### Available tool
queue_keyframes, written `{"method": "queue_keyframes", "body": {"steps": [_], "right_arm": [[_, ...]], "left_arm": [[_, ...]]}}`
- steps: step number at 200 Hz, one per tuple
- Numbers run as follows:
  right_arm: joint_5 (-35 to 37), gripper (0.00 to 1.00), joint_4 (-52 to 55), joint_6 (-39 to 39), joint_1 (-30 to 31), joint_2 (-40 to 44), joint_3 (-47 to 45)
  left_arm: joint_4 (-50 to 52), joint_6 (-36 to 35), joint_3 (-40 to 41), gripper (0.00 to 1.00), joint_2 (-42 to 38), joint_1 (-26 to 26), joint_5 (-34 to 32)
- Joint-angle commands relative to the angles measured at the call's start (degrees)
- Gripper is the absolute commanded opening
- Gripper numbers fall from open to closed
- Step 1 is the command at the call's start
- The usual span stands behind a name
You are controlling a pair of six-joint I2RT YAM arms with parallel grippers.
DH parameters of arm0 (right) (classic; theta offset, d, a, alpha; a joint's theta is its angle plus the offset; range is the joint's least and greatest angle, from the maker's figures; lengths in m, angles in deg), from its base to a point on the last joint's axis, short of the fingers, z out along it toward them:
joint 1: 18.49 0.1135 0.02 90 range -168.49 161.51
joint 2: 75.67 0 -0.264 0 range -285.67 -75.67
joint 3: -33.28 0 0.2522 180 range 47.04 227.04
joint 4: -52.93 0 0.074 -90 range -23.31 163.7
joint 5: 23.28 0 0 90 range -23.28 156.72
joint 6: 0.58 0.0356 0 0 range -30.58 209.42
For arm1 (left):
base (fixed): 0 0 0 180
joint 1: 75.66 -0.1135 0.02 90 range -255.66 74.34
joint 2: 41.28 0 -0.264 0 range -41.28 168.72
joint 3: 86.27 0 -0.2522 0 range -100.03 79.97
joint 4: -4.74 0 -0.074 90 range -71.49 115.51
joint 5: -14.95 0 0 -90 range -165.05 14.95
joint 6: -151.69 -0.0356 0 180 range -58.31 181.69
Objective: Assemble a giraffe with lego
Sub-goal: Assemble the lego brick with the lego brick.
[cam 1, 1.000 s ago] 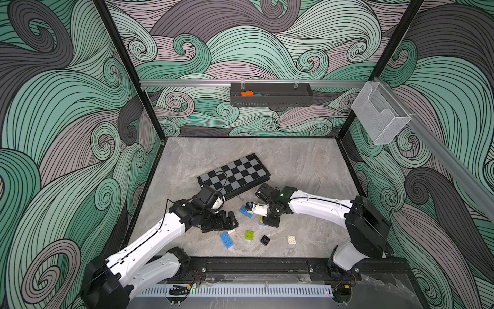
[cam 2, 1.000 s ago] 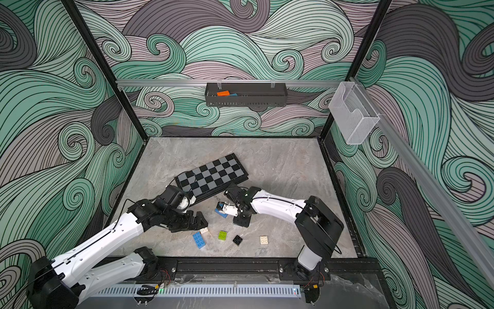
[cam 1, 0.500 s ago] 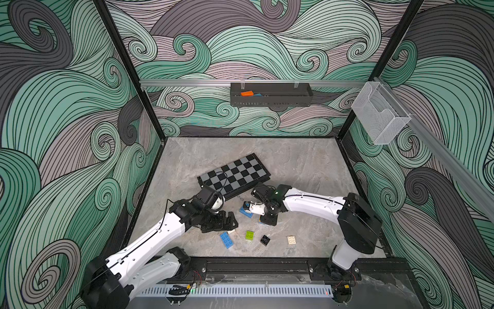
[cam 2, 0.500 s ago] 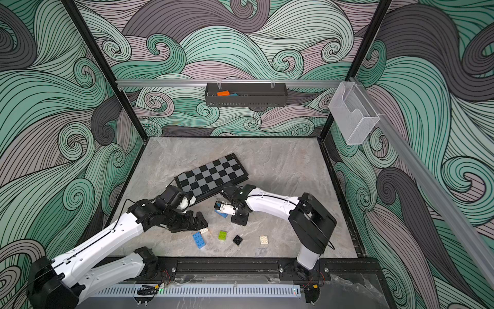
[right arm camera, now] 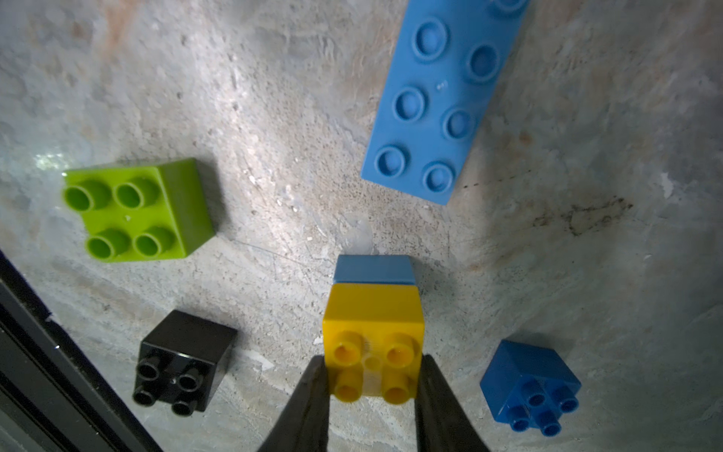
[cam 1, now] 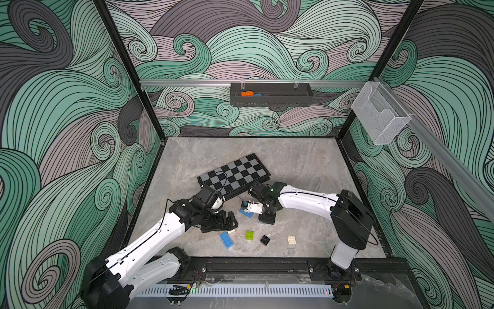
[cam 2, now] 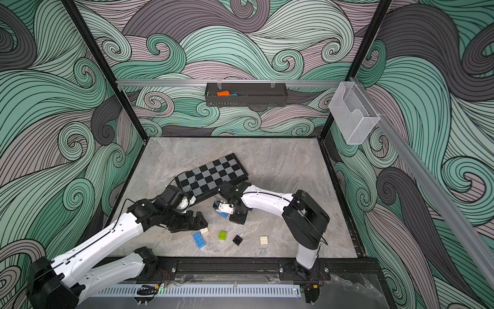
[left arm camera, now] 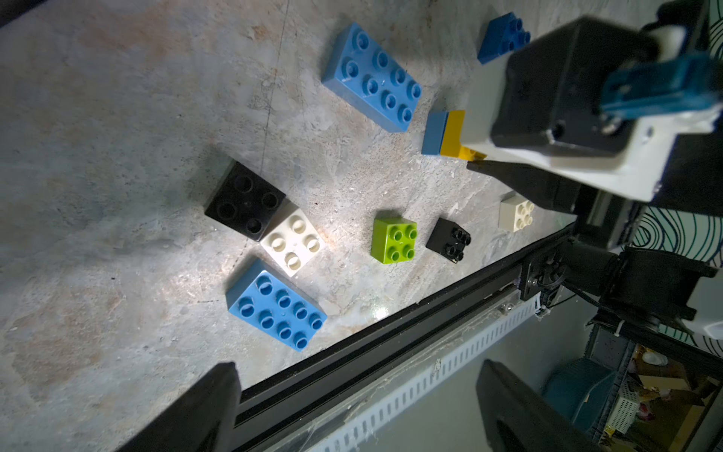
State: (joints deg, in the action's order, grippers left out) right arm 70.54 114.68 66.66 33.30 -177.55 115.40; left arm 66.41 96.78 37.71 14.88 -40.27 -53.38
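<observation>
Gripping the first stub of the giraffe (right arm camera: 375,301), mid-bench, just near of the chequered board (cam 1: 235,174).
Right jaws are clamped on a yellow brick (right arm camera: 373,317) seated on a blue brick (right arm camera: 373,269). Left jaws stand apart, empty, beside loose lego (cam 1: 250,235) to the near left. Early stage: next, another brick likely needs lining up over the yellow studs and pressing down.

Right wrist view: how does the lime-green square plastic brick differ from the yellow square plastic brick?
The lime-green square plastic brick sits loose on the grey table; the yellow square plastic brick is clamped in the right gripper. The yellow brick is joined to a flat blue brick; the lime-green brick is joined to nothing. Both have four studs.
</observation>
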Motion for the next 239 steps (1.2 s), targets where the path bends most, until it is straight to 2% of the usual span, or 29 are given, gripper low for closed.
{"method": "queue_keyframes", "body": {"steps": [1, 80, 120, 145, 184, 207, 239], "right_arm": [[0.36, 0.23, 1.5, 1.05, 0.17, -2.6, -0.86], [-1.61, 0.24, 2.29, 2.83, -0.83, -4.15, -0.53], [-3.53, 0.38, 0.03, 4.66, -3.3, 2.16, -1.95], [-6.52, 0.44, -2.08, 6.68, -5.5, 6.75, -3.08], [-8.95, 0.67, -3.76, 8.28, -6.44, 9.72, -4.82], [-8.76, 0.69, -4.18, 11.01, -7.01, 13.85, -6.62], [-12.04, 0.71, -6.6, 22.25, -7.23, 28.48, -15.48]], "left_arm": [[1.32, -0.81, -2.04, 0.99, 0.35, 0.29, 0.21], [2.19, -0.64, -2.34, 0.99, 0.69, 0.33, -0.92], [2.47, -0.03, -2.65, 0.99, 0.11, 0.29, -2.28], [2.2, 0.57, -2.39, 0.99, -0.35, 0.29, -3.53], [2.77, 2.28, -2.63, 0.99, -0.2, 0.29, -6.26], [2.95, 3.82, -3.01, 0.99, 0.06, 0.33, -8.6], [1.31, 7.55, -6.18, 0.99, 6.01, 0.44, -12.29]]}}
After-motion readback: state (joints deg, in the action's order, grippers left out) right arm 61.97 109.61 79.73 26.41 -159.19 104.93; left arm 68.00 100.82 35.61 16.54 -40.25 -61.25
